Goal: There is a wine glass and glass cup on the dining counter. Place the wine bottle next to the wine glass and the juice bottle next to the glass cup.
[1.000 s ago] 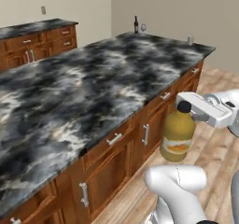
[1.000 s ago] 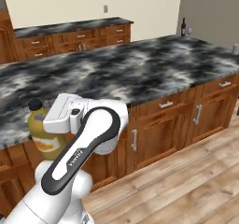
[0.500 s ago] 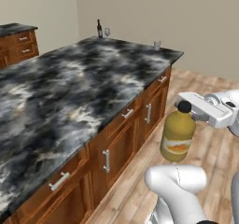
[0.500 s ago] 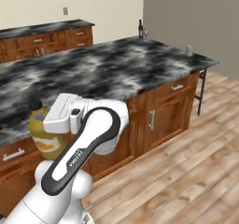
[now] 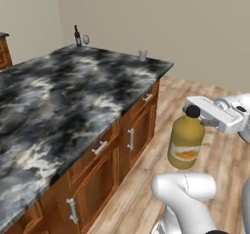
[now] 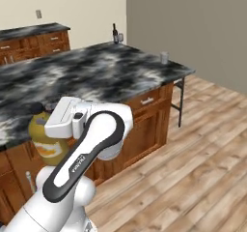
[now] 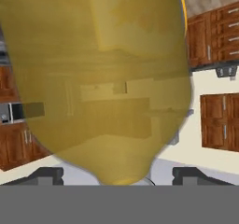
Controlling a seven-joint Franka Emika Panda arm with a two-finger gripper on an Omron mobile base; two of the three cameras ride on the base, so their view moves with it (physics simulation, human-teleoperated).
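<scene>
My gripper [image 5: 194, 112] is shut on the juice bottle [image 5: 185, 143], which hangs upright beside the dining counter [image 5: 58, 96], over the wood floor. In the hand view the yellow juice bottle [image 7: 102, 78] sits between my fingertips [image 7: 46, 174]. In the right base view the juice bottle [image 6: 46, 140] shows behind my arm, at the edge of the dining counter [image 6: 96, 71]. At the counter's far corner the dark wine bottle [image 5: 77, 35] stands right beside the wine glass [image 5: 86, 39]. The glass cup [image 5: 142, 55] stands alone near the far right edge. The right base view shows the wine bottle [image 6: 115, 33], wine glass [image 6: 120, 37] and glass cup [image 6: 164, 57] too.
A wall counter with wood drawers [image 6: 34, 38] runs behind the island. A dark metal leg [image 6: 181, 103] stands at the island's far end. Open wood floor [image 6: 193, 153] lies to the right of the island's drawer fronts [image 5: 132, 130].
The whole scene has shifted with the base: the island's far end with the glasses and the wine bottle is now nearer. The juice bottle stays held in my gripper.
</scene>
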